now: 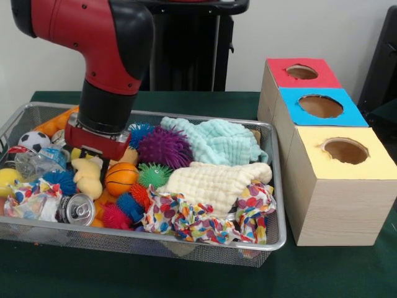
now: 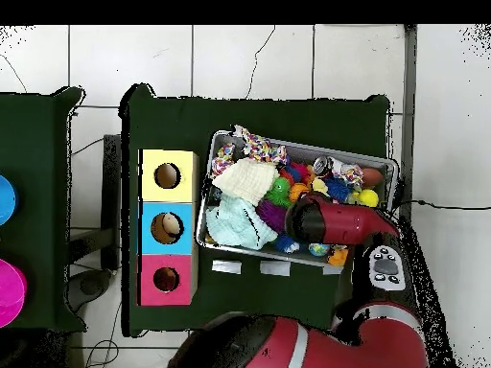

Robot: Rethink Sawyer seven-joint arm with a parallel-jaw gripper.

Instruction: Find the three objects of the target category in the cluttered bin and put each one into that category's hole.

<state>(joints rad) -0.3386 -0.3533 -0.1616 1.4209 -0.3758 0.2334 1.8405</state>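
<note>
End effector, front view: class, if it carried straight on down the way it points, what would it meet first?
Probably the yellow plush toy just below the end effector, though the orange basketball sits close beside it and depth is unclear.

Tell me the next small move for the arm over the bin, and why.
Probably a short straight lift out of the bin. The gripper sits low among the toys at the left, beside the yellow plush and the orange ball, and its tips are hidden, so whether it holds anything can't be told. Rising would show that before any move toward the boxes.
</note>
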